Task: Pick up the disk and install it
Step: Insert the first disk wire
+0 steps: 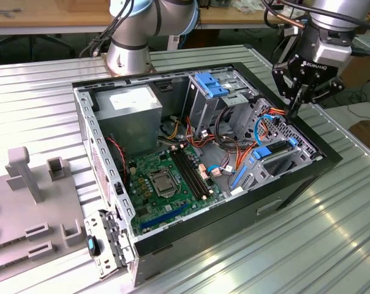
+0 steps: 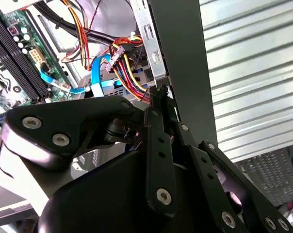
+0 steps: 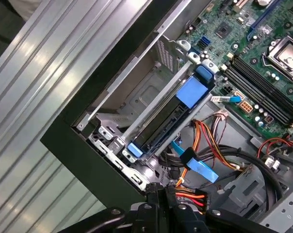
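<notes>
Hand (image 1: 293,110) closed, fingertips nearly together, a thin bundle of orange and red wires between them; it hangs over the rim of the open computer case (image 1: 173,242), at about 2 o'clock from the motherboard (image 1: 173,174) in the exterior view. Disk (image 3: 161,124) sits slotted in the metal drive cage (image 1: 277,162), roughly 6 o'clock from the hand, with blue rails at its ends. Case rests on the ribbed bench (image 1: 38,92).

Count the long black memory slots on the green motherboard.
4 memory slots, lying parallel and side by side on the motherboard, beside the CPU socket; cables may hide others.
</notes>
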Robot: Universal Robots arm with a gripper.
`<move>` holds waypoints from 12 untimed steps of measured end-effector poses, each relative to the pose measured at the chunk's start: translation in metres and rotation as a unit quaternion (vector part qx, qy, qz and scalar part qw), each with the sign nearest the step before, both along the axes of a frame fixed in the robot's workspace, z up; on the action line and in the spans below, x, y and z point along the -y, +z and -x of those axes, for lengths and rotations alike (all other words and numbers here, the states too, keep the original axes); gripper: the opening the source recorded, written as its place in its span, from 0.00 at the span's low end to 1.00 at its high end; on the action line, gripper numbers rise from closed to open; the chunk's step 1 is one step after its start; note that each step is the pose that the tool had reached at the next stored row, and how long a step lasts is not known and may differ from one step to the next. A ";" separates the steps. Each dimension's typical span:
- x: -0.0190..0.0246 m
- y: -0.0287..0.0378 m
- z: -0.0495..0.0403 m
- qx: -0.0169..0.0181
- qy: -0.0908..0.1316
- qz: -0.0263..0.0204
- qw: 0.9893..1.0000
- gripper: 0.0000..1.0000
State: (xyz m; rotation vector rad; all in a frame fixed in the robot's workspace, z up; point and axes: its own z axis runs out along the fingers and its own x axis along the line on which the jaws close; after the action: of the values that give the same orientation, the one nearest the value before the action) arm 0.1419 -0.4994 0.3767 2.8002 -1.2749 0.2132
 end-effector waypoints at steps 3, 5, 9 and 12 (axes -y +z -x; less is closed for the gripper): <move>0.0000 0.0000 0.0000 0.000 -0.024 0.000 1.000 0.18; -0.0001 0.0000 0.0004 0.000 -0.037 0.000 0.999 0.18; 0.0000 0.0000 0.0010 0.000 -0.071 0.000 0.997 0.18; 0.0000 0.0000 0.0013 0.000 -0.096 0.000 0.995 0.18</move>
State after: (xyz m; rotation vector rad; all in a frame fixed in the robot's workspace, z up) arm 0.1406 -0.4994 0.3767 2.6533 -1.5329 0.2028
